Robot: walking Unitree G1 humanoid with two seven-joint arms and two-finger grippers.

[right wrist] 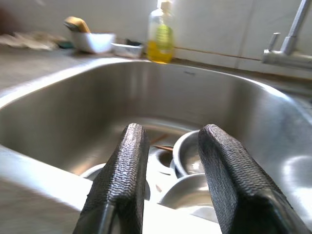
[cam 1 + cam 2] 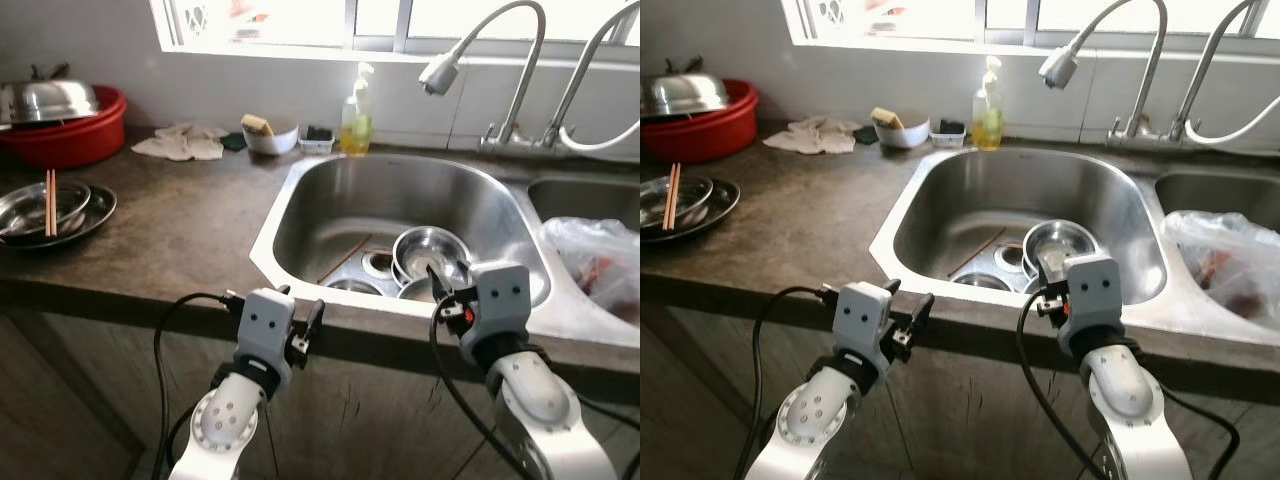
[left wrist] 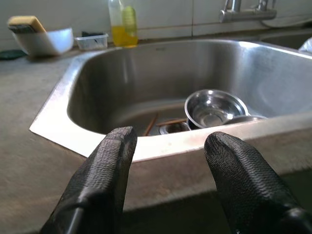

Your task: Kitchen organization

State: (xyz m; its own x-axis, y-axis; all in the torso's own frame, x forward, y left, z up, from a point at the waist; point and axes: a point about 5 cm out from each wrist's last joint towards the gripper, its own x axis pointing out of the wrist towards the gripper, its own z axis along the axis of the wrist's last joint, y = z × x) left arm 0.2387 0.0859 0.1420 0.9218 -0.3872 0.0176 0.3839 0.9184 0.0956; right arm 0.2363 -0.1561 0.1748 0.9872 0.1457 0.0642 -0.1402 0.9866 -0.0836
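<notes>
Where the sink [image 2: 300,190] edge runs, left tool [image 3: 168,161] fingers apart, empty, right tool [image 1: 170,165] likewise, above bowls [image 2: 428,252].

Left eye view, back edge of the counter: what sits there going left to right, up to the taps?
Red plastic basin with a steel lid → crumpled white cloth → white bowl holding a sponge → small clear plastic tray → yellow dish-soap pump bottle → curved chrome tap.
</notes>
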